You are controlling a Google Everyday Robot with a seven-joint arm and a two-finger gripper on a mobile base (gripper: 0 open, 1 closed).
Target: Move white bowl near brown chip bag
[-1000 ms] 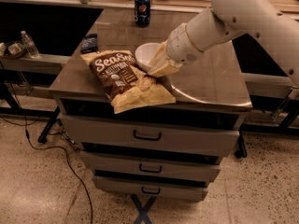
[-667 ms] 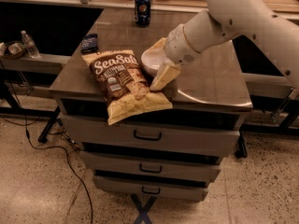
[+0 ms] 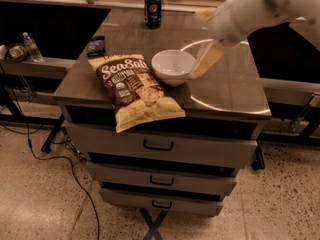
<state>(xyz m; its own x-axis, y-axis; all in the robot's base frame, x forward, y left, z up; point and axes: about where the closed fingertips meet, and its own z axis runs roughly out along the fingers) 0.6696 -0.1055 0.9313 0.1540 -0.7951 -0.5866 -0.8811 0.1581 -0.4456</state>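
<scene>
White bowl [image 3: 173, 66] stands upright on the bench [image 3: 235, 91], just beside the right edge of the brown chip bag [image 3: 131, 90]. Contact between the two cannot be confirmed. The bag lies flat, its lower end overhanging the bench front above the drawers [image 3: 160, 145]. The gripper [image 3: 206, 61] hangs over the bench close to the right of the bowl rim and holds nothing. The jaws are fully open. A can [image 3: 153, 10] stands at the far edge. A small dark packet [image 3: 95, 45] lies behind the bag.

Bulky white arm [image 3: 260, 6]; pale yellow gripper [image 3: 206, 60], upper right.
</scene>
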